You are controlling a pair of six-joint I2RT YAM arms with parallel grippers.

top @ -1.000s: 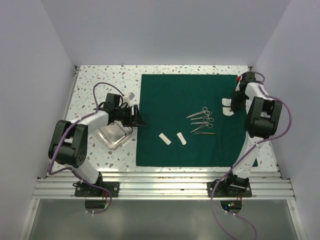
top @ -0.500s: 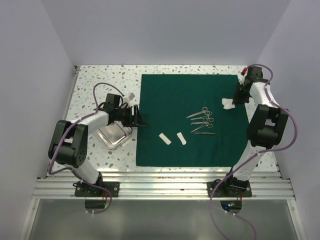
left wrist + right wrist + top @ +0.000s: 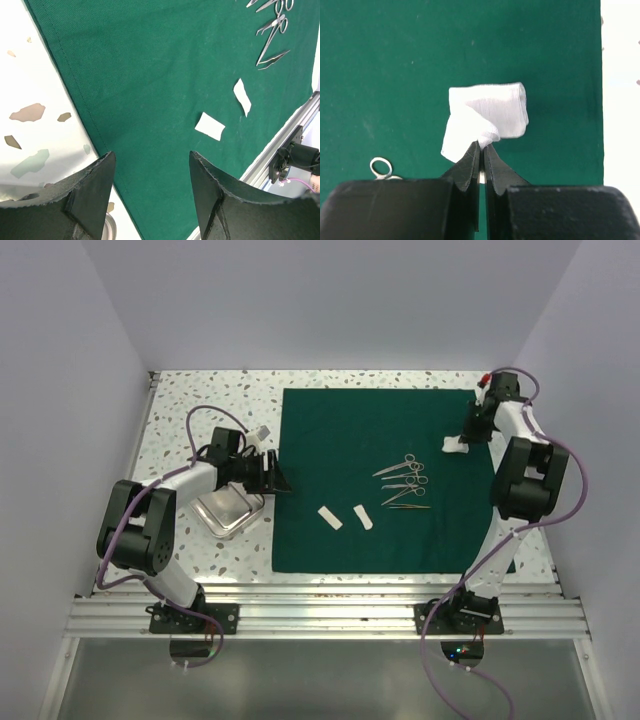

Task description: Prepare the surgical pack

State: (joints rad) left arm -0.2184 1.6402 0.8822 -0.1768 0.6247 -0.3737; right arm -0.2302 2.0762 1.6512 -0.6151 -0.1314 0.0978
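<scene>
While the left end effector (image 3: pixel 150 156) hangs released, the right end effector (image 3: pixel 481 145) pinches a gauze pad (image 3: pixel 492 111) above the green drape (image 3: pixel 395 75).

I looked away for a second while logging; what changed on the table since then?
The right gripper, jaws shut on a white gauze pad, pulled toward the far edge, lifting the pad's near part up and over its far part. The left gripper, tray, instruments and two flat pads stayed put.
</scene>
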